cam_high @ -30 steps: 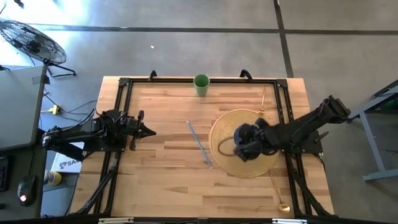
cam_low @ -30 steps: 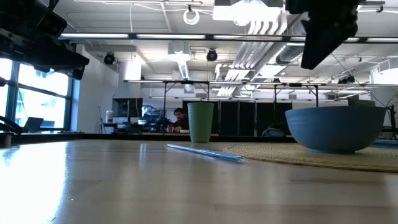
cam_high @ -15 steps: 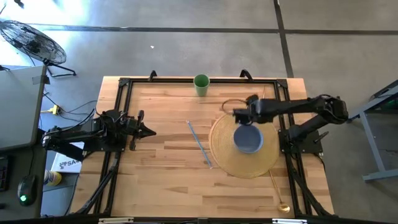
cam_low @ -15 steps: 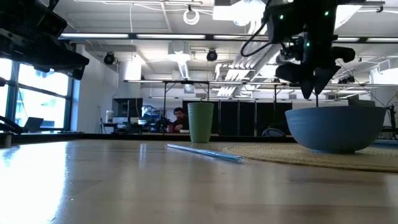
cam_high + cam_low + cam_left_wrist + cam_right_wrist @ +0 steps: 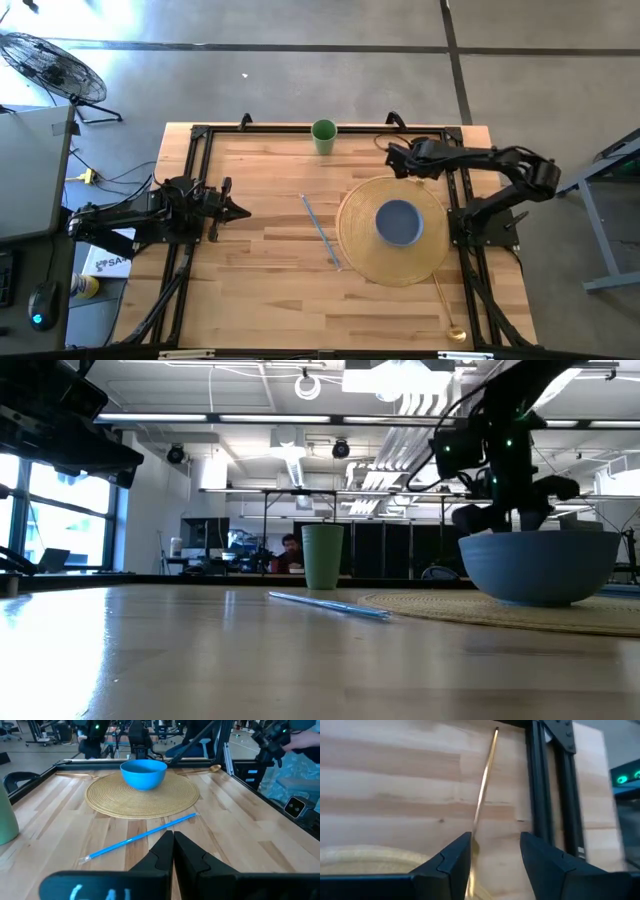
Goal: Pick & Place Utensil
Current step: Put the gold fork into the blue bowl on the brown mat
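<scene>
The right gripper [image 5: 492, 852] hangs over the far right part of the tabletop [image 5: 260, 290], near the black frame rail [image 5: 540, 780]. Its two fingers [image 5: 452, 857] are spread apart with nothing between them. Right under the gap lies a thin gold utensil [image 5: 484, 785], flat on the wood, running along the rail toward the far edge. Its near end touches the rim of the round woven mat [image 5: 362, 255], where the blue bowl [image 5: 399, 221] sits.

The utensil looks like metal, so I think it is stiff, light and a bit slippery. It is very thin and lies flat, so the fingers must go right down to the wood and pinch it across the handle, near the middle, so it does not tip.

Another gold utensil [image 5: 446, 305] lies by the near right corner. A blue straw [image 5: 321, 231] lies in the middle, and a green cup [image 5: 323, 135] stands at the far edge.

The left gripper [image 5: 173, 851] waits at the left edge, pinched closed and empty.
</scene>
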Robot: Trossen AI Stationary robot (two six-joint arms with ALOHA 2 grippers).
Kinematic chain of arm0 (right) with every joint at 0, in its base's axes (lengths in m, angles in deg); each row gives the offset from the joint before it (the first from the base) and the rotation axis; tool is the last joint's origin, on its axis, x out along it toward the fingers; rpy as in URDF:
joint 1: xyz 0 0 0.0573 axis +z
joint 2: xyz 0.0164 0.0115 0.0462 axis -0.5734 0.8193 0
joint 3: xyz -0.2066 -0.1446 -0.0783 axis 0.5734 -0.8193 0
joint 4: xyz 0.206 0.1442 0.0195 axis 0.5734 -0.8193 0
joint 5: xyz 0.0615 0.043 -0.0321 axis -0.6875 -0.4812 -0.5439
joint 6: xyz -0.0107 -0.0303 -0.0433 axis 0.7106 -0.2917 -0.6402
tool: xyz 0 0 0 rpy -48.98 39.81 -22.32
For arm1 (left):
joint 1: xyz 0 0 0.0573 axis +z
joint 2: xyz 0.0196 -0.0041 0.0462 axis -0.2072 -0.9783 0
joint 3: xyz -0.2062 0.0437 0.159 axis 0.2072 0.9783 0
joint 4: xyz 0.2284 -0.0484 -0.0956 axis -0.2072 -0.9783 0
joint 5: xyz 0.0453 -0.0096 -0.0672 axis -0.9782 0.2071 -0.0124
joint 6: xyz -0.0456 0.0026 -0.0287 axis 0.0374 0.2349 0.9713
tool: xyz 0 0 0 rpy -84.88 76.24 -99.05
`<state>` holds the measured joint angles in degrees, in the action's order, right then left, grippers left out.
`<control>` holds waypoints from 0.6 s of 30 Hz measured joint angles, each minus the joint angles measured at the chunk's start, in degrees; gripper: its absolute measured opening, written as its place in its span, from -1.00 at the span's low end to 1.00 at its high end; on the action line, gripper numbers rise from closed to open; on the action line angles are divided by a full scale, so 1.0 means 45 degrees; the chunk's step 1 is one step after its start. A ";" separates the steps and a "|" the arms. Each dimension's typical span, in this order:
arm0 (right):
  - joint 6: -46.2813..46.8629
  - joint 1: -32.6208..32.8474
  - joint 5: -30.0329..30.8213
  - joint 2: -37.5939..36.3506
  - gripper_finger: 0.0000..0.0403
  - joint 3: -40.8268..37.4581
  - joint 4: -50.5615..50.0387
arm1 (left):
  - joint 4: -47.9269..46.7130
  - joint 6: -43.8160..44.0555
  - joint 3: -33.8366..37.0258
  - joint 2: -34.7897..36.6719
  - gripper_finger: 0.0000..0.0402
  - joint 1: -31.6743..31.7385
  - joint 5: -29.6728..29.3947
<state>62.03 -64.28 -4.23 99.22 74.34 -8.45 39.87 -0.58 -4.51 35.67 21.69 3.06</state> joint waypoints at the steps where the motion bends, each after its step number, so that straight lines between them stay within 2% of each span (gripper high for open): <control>1: -0.0003 -0.0124 0.0008 0.0000 -0.19 -0.0229 0.0443 | 0.0000 0.0005 0.0000 0.0005 -0.95 0.0000 0.0000; 18: 0.0682 -0.1507 0.0032 0.0005 -0.20 -0.3746 0.6979 | 0.0000 0.0001 0.0003 0.0004 -0.95 0.0000 0.0005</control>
<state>65.10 -71.06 -4.09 99.24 57.49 22.96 39.87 -0.57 -4.50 35.69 21.69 3.08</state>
